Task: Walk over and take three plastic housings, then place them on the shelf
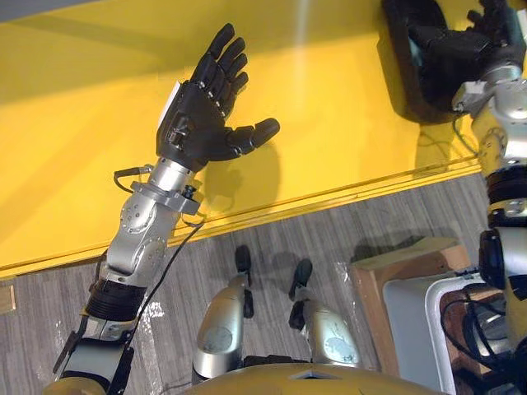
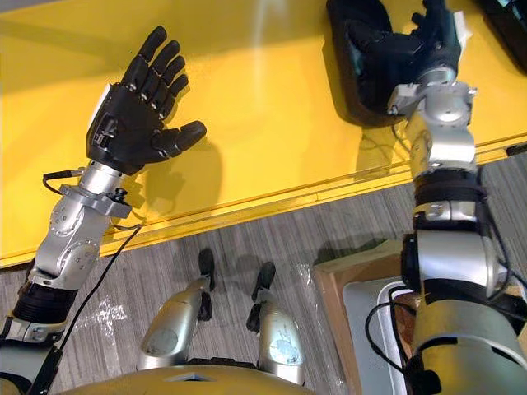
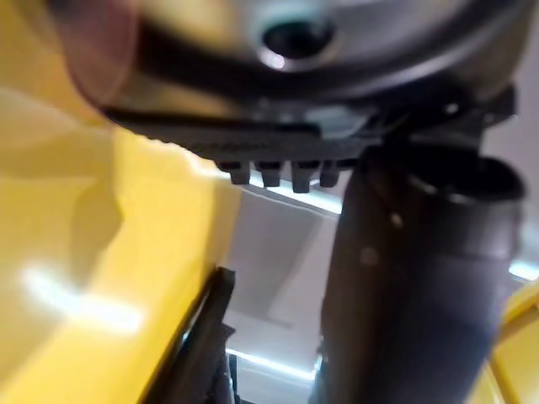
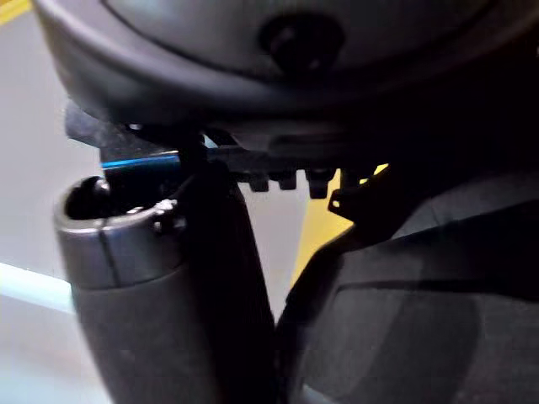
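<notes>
— Where is the housing?

— One black housing (image 2: 350, 90) lies on the yellow table (image 1: 82, 123), at its far right part. The right hand (image 2: 424, 48) lies on top of it, touching it.

— Is that hand clamped on it?

— I cannot tell. The head views show the hand dark against the dark housing, and the right wrist view shows dark plastic just beside the thumb, but not whether there is a grip.

— And the left hand?

— The left hand (image 1: 193, 123) is held over the table's middle, well apart from the housing. Its fingers are straight and spread, the thumb stands out to the side, and it holds nothing.

— Any more housings?

— A second dark piece (image 2: 506, 25) lies at the table's far right edge, cut off by the frame. I cannot tell what it is.

— Any containers?

— One, on the grey floor (image 1: 370, 222) at the lower right, just below the table's near edge. It is a tan box (image 1: 387, 276) with a pale tray (image 1: 408, 317) set inside it.

— What is in the tray?

— The visible part shows some dark and metallic things. The right arm covers the rest, so I cannot tell what that part holds.

— Is the housing in the box?

— No. It is on the table, apart from the box.
</notes>
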`<state>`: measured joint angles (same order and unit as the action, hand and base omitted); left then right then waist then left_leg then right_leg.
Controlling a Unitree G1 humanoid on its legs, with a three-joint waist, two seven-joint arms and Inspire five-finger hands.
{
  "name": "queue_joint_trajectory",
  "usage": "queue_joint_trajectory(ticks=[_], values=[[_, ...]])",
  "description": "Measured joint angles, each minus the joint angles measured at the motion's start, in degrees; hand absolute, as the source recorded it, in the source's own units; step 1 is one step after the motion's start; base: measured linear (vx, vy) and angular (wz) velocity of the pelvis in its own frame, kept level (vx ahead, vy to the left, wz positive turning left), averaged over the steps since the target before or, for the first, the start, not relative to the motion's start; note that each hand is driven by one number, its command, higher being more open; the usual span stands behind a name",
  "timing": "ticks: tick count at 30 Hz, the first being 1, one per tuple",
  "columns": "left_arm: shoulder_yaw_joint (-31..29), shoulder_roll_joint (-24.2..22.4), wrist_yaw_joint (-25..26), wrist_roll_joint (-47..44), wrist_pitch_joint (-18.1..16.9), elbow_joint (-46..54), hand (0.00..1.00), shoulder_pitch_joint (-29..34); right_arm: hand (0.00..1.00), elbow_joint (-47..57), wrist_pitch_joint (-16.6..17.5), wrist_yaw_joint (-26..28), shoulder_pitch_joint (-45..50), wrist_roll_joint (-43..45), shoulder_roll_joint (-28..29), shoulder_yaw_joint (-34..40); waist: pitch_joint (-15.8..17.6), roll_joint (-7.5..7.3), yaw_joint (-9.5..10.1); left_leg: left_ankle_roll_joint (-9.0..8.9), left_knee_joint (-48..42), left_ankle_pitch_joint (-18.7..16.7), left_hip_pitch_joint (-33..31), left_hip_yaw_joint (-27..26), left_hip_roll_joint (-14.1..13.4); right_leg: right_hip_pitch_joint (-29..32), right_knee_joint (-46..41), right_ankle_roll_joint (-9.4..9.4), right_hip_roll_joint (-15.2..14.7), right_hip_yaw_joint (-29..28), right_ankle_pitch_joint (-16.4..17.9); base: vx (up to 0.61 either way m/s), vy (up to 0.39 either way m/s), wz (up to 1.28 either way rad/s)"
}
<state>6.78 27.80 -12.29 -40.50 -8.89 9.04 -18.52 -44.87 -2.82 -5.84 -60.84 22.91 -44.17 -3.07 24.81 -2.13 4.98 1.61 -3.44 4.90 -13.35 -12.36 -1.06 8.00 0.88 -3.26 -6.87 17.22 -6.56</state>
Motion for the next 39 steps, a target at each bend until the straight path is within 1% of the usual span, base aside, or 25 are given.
queue_joint_trajectory(ticks=[3,4,6,9,11,12,17,19,22,27,32,35,39], values=[[0.48,0.03,0.45,0.00,-0.07,-0.66,1.00,-0.01,1.00,-2.70,-0.94,-2.81,-0.90,-0.05,-0.23,-0.56,0.07,0.07,0.16,-0.01,-0.85,-0.55,-0.55,0.00,-0.11,0.25,-0.02,0.02,0.02,-0.03,0.01,0.00,0.007,-0.02],[0.53,0.13,0.75,-0.11,-1.09,-0.66,1.00,-0.05,1.00,-2.70,-1.23,-4.50,-1.59,-0.17,-0.24,-0.90,0.11,0.16,0.12,-0.06,-2.77,-1.55,-1.82,-0.09,-0.47,0.90,-0.46,0.20,0.07,-0.11,0.13,0.00,0.017,-0.05],[0.68,0.13,0.99,-0.40,-1.43,-0.72,1.00,-0.59,1.00,-3.14,-1.54,-5.20,-3.05,-0.18,-0.41,-0.96,0.72,0.64,-0.09,0.15,-3.69,-1.86,-2.29,-0.05,-0.62,1.14,-0.98,0.38,0.06,-0.06,0.26,0.00,0.000,0.00],[1.50,0.14,1.30,-1.51,-1.64,-1.60,1.00,-2.14,1.00,-4.36,-1.53,-6.10,-5.59,-0.10,-1.15,-0.97,2.11,2.00,-0.22,0.35,-4.33,-2.04,-2.51,-0.09,-0.62,1.34,-1.54,0.44,-0.08,-0.13,0.33,-0.03,0.024,-0.01],[1.55,0.15,1.81,-2.15,-2.02,-1.81,1.00,-2.13,1.00,-4.35,-1.53,-5.83,-5.65,-0.12,-1.20,-0.97,2.12,2.02,-0.29,0.36,-4.42,-2.02,-2.81,-0.18,-0.69,1.76,-1.77,0.49,-0.09,-0.19,0.37,-0.01,0.016,-0.02],[1.55,0.15,1.88,-2.15,-2.17,-1.81,1.00,-2.13,0.00,-4.35,-1.53,-5.56,-5.75,-0.12,-1.27,-0.96,2.12,2.03,-0.38,0.38,-4.51,-2.01,-2.99,-0.18,-0.71,1.89,-1.80,0.49,-0.08,-0.17,0.37,0.00,0.000,0.00],[1.55,0.15,1.92,-2.14,-2.18,-1.81,1.00,-2.13,0.00,-4.35,-1.60,-3.05,-5.75,-0.27,-1.46,-0.99,2.12,2.03,-0.61,0.39,-4.61,-2.00,-2.99,-0.18,-0.71,1.88,-1.87,0.49,-0.10,-0.17,0.36,0.00,0.012,0.00],[1.54,0.15,1.94,-2.14,-2.18,-1.81,1.00,-2.12,0.00,-4.40,-1.74,-2.95,-5.75,-2.05,-1.96,-0.96,2.12,2.03,-0.61,0.39,-4.63,-2.00,-2.99,-0.18,-0.72,1.88,-1.89,0.49,-0.09,-0.15,0.37,0.00,0.000,0.00],[1.51,0.15,2.00,-2.15,-2.18,-1.81,1.00,-2.12,0.00,-4.40,-2.25,-0.73,-5.75,-2.25,-3.20,-1.05,2.12,2.05,-0.67,0.39,-4.62,-2.00,-2.95,-0.19,-0.71,1.85,-1.90,0.49,-0.10,-0.13,0.37,0.00,0.000,0.00],[1.51,0.11,2.05,-2.13,-2.18,-1.81,1.00,-2.07,0.00,-4.41,-2.71,1.15,-5.69,-2.48,-3.21,-2.87,2.11,2.09,-1.10,0.38,-4.38,-1.98,-2.48,-0.32,-0.71,1.64,-1.94,0.61,-0.11,-0.07,0.46,0.00,0.006,0.00],[1.52,0.01,2.04,-2.09,-2.18,-1.81,1.00,-1.98,0.00,-4.08,-2.71,4.34,-5.32,-2.56,-3.08,-4.54,2.05,2.21,-1.38,0.33,-4.29,-1.93,-2.07,-0.09,-0.68,1.26,-2.28,0.99,-0.15,0.25,0.78,0.00,0.010,0.02],[1.52,-0.15,2.05,-2.02,-2.18,-1.81,1.00,-1.90,0.00,-4.10,-2.71,5.03,-4.92,-4.54,-2.96,-5.47,2.04,2.34,-1.61,0.26,-4.15,-1.74,-1.75,0.23,-0.62,0.88,-2.49,1.13,-0.21,0.68,0.91,0.00,0.028,0.06],[1.52,-0.38,2.07,-1.92,-2.23,-1.81,1.00,-1.71,0.00,-4.10,-2.62,5.46,-4.85,-4.61,-2.77,-6.52,1.94,2.74,-1.62,0.16,-2.58,-0.75,-0.67,0.33,-0.38,0.68,-3.04,1.47,-0.37,0.98,1.17,0.00,0.006,0.01]])
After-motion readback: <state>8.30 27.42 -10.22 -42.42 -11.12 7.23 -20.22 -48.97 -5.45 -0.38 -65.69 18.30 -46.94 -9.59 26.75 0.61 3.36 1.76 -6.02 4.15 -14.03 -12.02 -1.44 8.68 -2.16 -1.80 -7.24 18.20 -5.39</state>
